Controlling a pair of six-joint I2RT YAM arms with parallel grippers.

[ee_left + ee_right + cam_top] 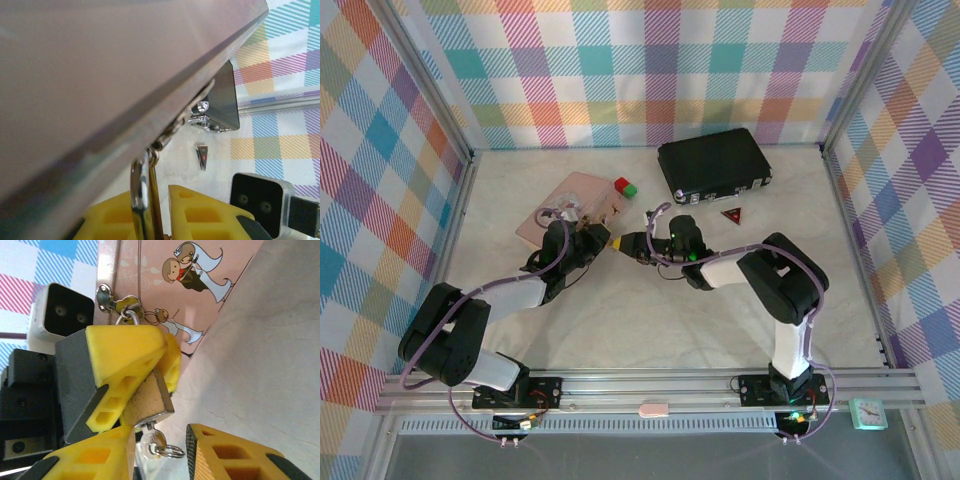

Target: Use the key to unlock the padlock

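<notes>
The padlock (147,400) has a brass body, and its silver shackle (139,192) hangs from the clasp of the pink tin (165,285). My left gripper (156,212) is shut on the padlock, its yellow fingers (125,352) clamping the body from both sides. The key (152,439) sits in the keyhole at the bottom of the padlock, with a small ring (171,451) dangling from it. My right gripper (160,452) stands open around the key head, a clear gap showing on one side. In the top view both grippers meet at the padlock (618,241).
The pink tin (575,205) lies at the back left, with a red cube (621,184) and a green cube (630,190) beside it. A black case (713,163) stands behind the grippers. A small red triangle (731,215) lies to the right.
</notes>
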